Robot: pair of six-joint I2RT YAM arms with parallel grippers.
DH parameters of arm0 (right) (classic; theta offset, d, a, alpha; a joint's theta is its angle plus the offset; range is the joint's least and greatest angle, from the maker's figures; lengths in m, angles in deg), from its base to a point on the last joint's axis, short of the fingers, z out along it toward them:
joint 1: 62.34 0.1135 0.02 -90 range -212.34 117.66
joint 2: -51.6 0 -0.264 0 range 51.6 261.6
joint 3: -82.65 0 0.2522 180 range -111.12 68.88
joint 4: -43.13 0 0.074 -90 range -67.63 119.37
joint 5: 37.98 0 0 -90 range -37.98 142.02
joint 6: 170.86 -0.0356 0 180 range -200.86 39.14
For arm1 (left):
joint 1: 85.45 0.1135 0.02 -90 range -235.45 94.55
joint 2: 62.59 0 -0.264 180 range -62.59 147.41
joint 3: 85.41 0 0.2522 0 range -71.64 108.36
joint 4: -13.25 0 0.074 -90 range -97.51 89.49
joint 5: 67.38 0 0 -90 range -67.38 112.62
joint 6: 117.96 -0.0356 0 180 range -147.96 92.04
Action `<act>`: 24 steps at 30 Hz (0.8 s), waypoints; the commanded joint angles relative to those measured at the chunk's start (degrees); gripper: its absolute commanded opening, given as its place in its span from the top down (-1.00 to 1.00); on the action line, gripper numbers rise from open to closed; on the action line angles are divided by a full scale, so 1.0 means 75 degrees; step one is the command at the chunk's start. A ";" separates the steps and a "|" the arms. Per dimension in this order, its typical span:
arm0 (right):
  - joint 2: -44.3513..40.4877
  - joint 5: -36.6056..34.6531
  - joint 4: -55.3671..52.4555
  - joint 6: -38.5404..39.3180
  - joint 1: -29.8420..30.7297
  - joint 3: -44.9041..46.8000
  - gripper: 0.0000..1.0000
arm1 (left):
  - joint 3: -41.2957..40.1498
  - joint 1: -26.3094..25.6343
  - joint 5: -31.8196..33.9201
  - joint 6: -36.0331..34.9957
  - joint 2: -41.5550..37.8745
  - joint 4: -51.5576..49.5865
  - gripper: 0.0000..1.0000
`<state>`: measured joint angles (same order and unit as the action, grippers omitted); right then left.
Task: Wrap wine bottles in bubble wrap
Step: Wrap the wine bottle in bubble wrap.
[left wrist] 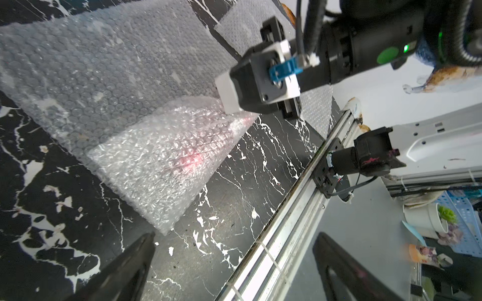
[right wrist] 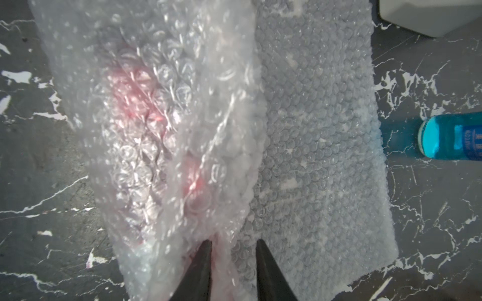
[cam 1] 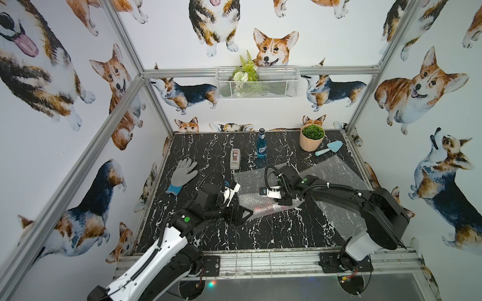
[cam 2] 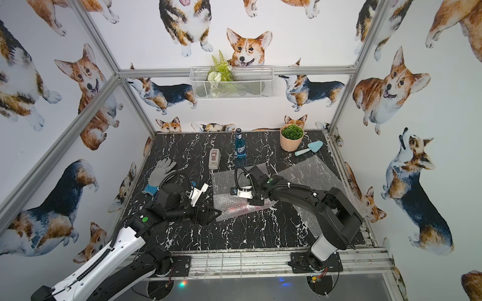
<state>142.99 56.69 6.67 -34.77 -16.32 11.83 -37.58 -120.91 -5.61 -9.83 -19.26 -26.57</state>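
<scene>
While my right gripper (right wrist: pixel 234 260) sits at one end of the roll with jaws a little apart — a fold of film lies between the tips, not pinched — my left gripper (left wrist: pixel 234 269) hovers near the other end, spread wide and empty. Red-pink bottle (right wrist: pixel 135 99) lies on its side, rolled inside the near part of the bubble wrap sheet (right wrist: pixel 313 130) (only a pink glow shows through). Blue bottle (cam 1: pixel 261 144) stands upright just past the sheet's far edge, near the tape dispenser (cam 1: pixel 235 158). Second sheet (cam 1: pixel 336 169) lies flat on the black marble table (cam 1: pixel 260 234) — partly under my right arm.
</scene>
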 commanded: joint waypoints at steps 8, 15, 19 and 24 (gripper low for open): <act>0.0340 0.0691 0.0102 -0.0178 -0.0336 0.0037 0.36 | -0.0022 -0.1659 0.0783 -0.1980 0.0996 0.1716 -0.87; 0.0675 0.1080 0.0153 -0.0376 -0.0583 -0.0070 0.24 | 0.0237 -0.2407 0.1388 -0.2742 0.2414 0.2362 -0.80; 0.0821 0.1235 0.0202 -0.0390 -0.0747 -0.0129 0.24 | 0.0075 -0.2432 0.1557 -0.3000 0.2836 0.2914 -0.76; 0.0972 0.1363 0.0118 -0.0379 -0.0854 -0.0231 0.24 | 0.0098 -0.2432 0.1368 -0.3397 0.3525 0.3427 -0.71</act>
<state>149.62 64.69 9.62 -37.68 -22.59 10.76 -37.32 -139.10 5.82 -31.43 4.24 -6.36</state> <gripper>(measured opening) 0.382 0.868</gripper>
